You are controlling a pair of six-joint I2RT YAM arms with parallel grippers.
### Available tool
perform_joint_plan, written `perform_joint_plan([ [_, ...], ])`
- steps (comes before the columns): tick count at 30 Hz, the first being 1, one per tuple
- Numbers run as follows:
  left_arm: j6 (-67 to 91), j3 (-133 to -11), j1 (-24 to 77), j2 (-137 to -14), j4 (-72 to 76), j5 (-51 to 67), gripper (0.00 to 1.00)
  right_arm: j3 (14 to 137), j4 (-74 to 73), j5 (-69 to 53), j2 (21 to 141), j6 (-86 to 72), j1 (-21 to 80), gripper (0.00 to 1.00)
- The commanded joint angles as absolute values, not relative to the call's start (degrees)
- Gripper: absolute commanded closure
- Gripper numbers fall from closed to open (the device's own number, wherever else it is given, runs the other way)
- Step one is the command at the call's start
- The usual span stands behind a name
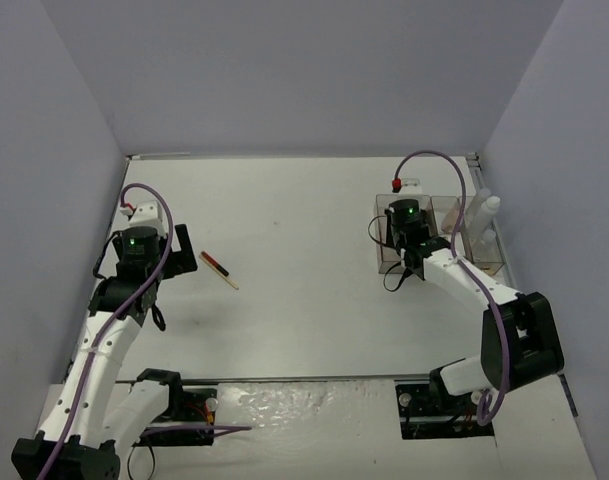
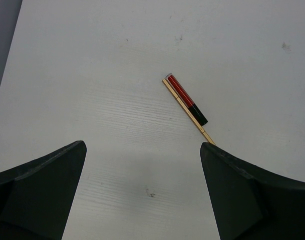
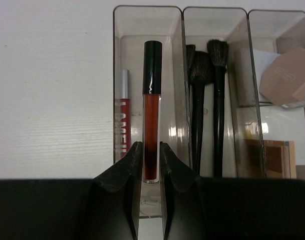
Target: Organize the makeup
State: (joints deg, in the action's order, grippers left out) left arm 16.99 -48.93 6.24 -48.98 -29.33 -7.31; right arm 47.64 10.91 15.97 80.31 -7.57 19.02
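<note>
A red lip gloss tube with a black cap and a tan pencil (image 2: 206, 135) lie side by side on the white table, seen as one small stick in the top view (image 1: 219, 269). My left gripper (image 2: 143, 146) is open and empty above the table, just near-left of them; it also shows in the top view (image 1: 180, 250). My right gripper (image 3: 150, 150) is shut on a dark red lip gloss tube (image 3: 151, 107) with a black cap, over the leftmost compartment of the clear organizer (image 3: 182, 50). Black-handled brushes (image 3: 218, 105) lie in the second compartment. A pink compact (image 3: 287, 77) lies in the third.
A red tube with a silver cap (image 3: 123, 125) lies in the leftmost compartment beside the held tube. Clear white-capped bottles (image 1: 484, 215) stand at the organizer's right end (image 1: 454, 215), near the right wall. A tan box (image 3: 270, 157) lies below the compact.
</note>
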Motion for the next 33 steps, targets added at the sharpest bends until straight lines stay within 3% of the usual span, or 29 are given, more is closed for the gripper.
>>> perform_joint_plan([
  [1,17.7,-50.7,5.7,-49.7,-27.3,-7.6,0.03,47.2,14.9,15.5,82.1,-10.8,17.2,1.00],
  [4,18.5,-51.1,5.7,-50.8,-28.1,-8.0,0.03,47.0,15.8,13.7,84.6,-12.0,15.8,0.98],
  [6,19.4,-51.5,5.7,-51.6,-28.1,-7.1,0.03,47.3,16.2,11.5,85.4,-11.7,15.7,0.91],
  [8,20.0,-51.7,5.7,-51.8,-28.0,-6.6,0.03,47.4,16.3,11.0,85.6,-11.7,15.8,0.78],
  [10,21.6,-52.3,5.8,-52.5,-28.7,-5.9,0.03,47.7,16.4,10.6,85.2,-11.4,15.7,0.56],
  [15,28.0,-54.0,6.6,-57.0,-30.1,-3.6,0.06,49.6,13.2,9.8,78.6,-11.3,15.7,0.34],
  [20,35.2,-52.9,11.1,-62.9,-25.8,-5.4,0.18,49.2,12.3,6.6,69.9,-11.4,15.9,0.24],
  [23,40.3,-51.7,11.5,-68.1,-21.8,-5.2,0.32,47.2,13.1,5.3,66.0,-11.1,15.8,0.23],
  [33,46.5,-57.1,12.7,-83.7,-15.9,-8.1,0.56,43.4,16.7,0.7,65.4,-12.5,15.7,0.20],
])
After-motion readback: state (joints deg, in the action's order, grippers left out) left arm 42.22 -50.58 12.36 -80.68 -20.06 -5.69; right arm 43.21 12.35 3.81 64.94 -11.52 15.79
